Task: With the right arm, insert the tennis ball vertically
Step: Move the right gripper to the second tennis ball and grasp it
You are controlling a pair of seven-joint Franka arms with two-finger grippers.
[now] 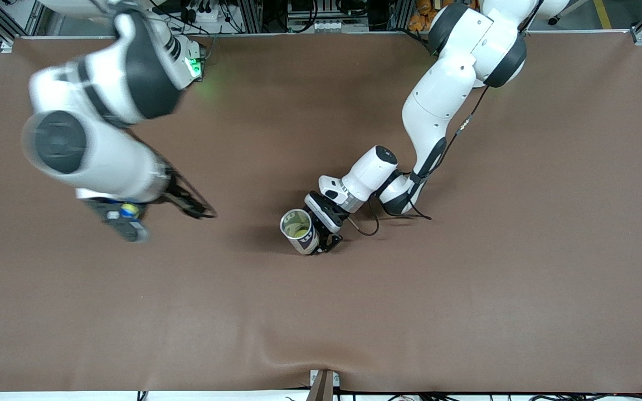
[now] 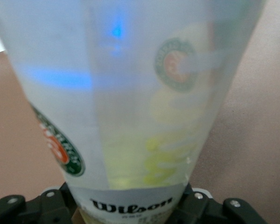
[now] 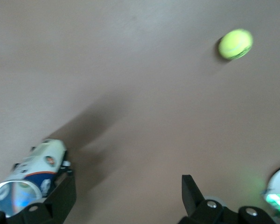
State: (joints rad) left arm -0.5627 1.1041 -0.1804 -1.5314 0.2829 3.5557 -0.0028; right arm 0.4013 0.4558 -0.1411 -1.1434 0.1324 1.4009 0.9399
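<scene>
**While the ball lies loose on the table, pick step not started**

Since my right gripper [image 3: 126, 198] is wide open and holds nothing, I judge this as the approach to the pick. It hangs over bare table [image 1: 466, 278] toward the right arm's end. Its wrist view shows the ball [image 3: 235, 44] lying on the cloth, well apart from the fingers and from the can. I can't pick the ball out for certain in the front view.

My left gripper [image 1: 322, 239] is clamped low on the can [image 1: 300, 231] near mid-table. The can's mouth is open and tipped a bit toward the front camera.

Next, as I read it:
- centre the right fingers over the ball, drop, close
- carry it over the can mouth and lower it straight down
- left arm only has to hold the can steady

Risk: the tilted mouth may need squaring up before the ball goes in.

Writing: "Wilson" in black on the can's lower band [image 2: 130, 204]. There are round green-and-orange emblems on the wall, but their lettering is unreadable. Yellow-green shows through the clear wall, possibly balls inside.
</scene>
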